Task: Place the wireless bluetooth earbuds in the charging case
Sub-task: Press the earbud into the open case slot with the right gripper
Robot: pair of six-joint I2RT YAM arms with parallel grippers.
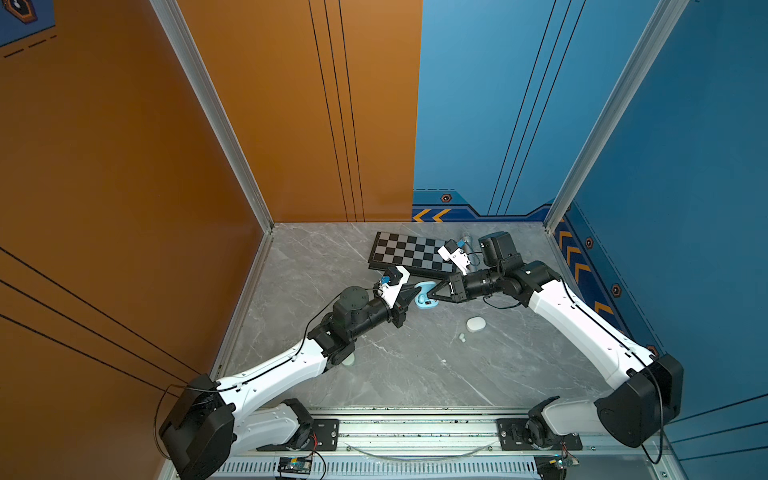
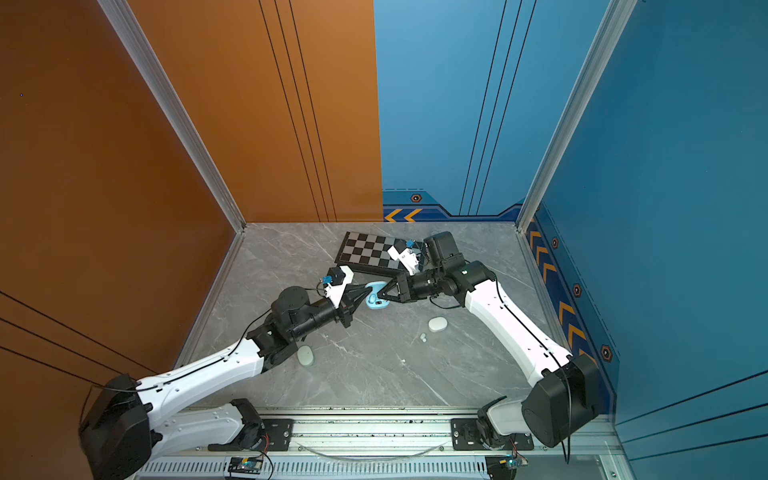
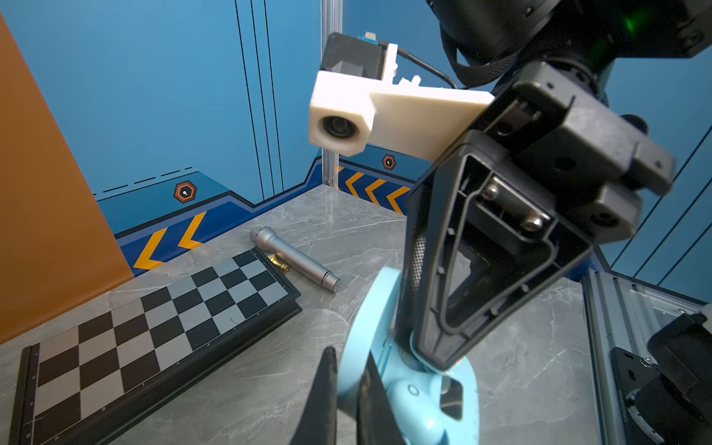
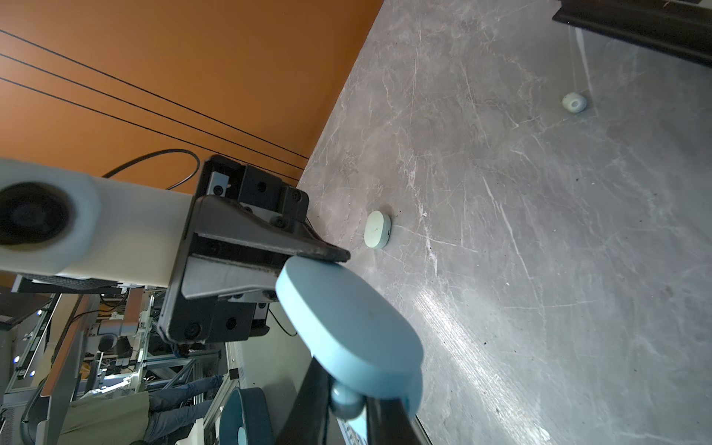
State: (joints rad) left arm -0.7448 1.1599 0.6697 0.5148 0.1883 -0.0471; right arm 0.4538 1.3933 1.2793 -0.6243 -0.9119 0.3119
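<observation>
tight spot here: the right gripper (image 1: 430, 296) is nose-down over the base of the light blue charging case (image 3: 424, 418) with a light blue earbud (image 4: 346, 402) in its tips. the danger is plain: come in a touch off the dark empty socket (image 3: 450, 397) and that smooth little bud could squirt out and roll off across the marble table (image 1: 374, 374). push too hard and the case could twist, since only its upright lid (image 4: 346, 327) is held, and by the edge. if that grip slips, the lid may drop onto the fingers. now the pincers: the left gripper (image 3: 348, 360) is clamped right down on the lid's rim, and the right gripper is nearly closed, pinching the earbud just beside the lid. a second bud (image 3: 413, 390) looks seated in the base. two pale buds (image 1: 461, 337) lie near the white case (image 1: 476, 324), well apart from the action.
</observation>
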